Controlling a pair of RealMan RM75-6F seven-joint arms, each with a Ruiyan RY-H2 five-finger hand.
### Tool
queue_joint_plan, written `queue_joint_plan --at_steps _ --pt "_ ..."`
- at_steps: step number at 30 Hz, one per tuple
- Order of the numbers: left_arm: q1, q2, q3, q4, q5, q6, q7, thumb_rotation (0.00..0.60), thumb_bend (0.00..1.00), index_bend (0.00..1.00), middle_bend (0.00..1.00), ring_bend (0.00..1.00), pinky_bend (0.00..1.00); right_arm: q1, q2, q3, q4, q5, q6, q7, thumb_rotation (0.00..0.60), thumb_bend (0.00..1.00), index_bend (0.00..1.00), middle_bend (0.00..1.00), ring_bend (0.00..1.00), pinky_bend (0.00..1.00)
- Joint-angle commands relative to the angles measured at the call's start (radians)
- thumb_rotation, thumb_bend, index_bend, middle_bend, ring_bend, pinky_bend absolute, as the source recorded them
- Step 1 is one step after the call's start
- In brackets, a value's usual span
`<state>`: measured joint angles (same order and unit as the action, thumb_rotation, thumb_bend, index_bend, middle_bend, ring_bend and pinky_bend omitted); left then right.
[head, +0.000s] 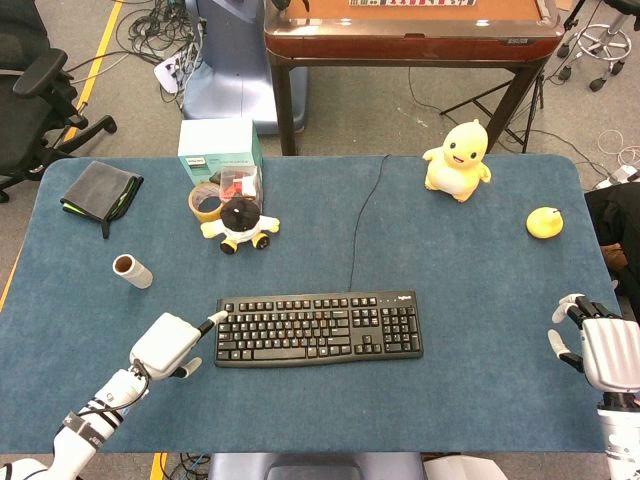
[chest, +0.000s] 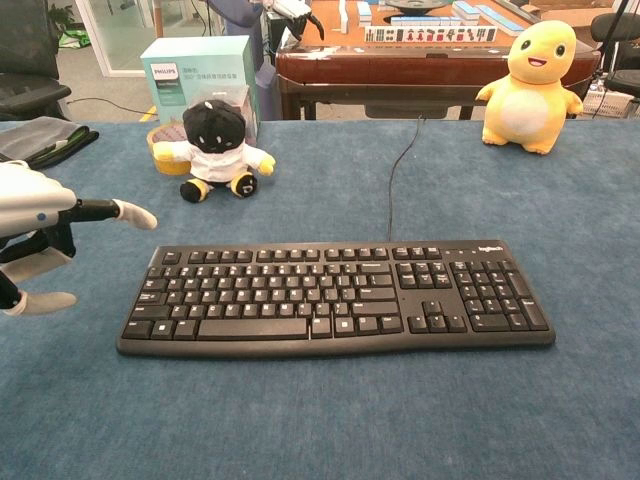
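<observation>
Blue felt-like table cover (head: 480, 300) fills the frame, grey floor and tangled cables beyond it at the top. Far left, a folded dark cloth (head: 100, 188), then a small cardboard tube (head: 131, 270) standing upright. Lower left, the left hand (head: 168, 345) hovers with fingers spread and empty, one fingertip just at the left edge of the black plastic keyboard (head: 318, 327) (centre of the frame, cable running up). Above it a soft plush doll (head: 240, 224), further right a rounded yellow duck toy (head: 458, 160). Lower right, the right hand (head: 598, 350) sits open, fingers apart, holding nothing.
</observation>
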<state>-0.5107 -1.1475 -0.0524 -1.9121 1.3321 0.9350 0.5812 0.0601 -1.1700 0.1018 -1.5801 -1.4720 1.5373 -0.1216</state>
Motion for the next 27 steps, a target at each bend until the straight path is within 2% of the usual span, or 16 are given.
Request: queue_joint_plan --at_steps 1,27 --pt "-0.01 -0.006 0.01 -0.006 -0.025 -0.004 0.022 0.6 0.29 0.13 0.87 0.77 0.9 0.0 0.0 0.0 -0.001 0.0 0.0 -0.002 0.6 0.29 0.55 0.38 0.45 0.68" --pt "-0.077 -0.072 0.073 -0.008 -0.212 0.013 0.151 0.6 0.29 0.16 0.87 0.79 0.9 -0.007 0.008 -0.001 -0.008 -0.001 0.006 0.009 0.6 0.29 0.55 0.38 0.45 0.68"
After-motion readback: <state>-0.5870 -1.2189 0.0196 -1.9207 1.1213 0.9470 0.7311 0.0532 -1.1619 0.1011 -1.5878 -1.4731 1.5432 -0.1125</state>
